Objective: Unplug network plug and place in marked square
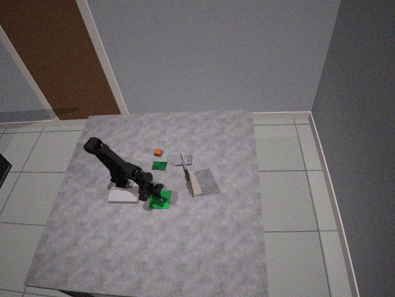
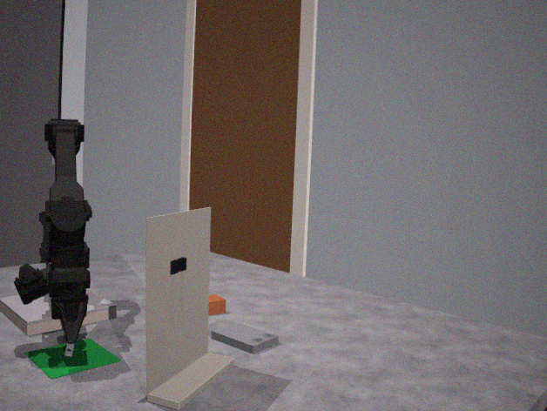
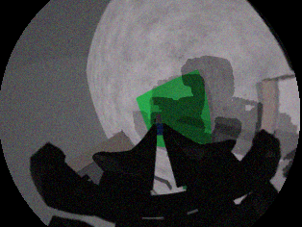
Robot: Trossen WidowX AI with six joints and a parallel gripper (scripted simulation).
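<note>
My dark parallel-jaw gripper (image 2: 69,345) clenched on small grey network plug (image 2: 69,350); plug pinched at upper body, hanging from fingertips. Plug out of dark rectangular socket (image 2: 178,265) in upright beige panel (image 2: 177,305); sits low over bright green marked square (image 2: 72,358) on mottled grey table (image 2: 354,335). Contact with table: cannot tell. Judgement: plug light, rigid, small, smooth-sided, so slip-prone; thin tab likely fragile. Best hold: flat side faces, clear of tab.
</note>
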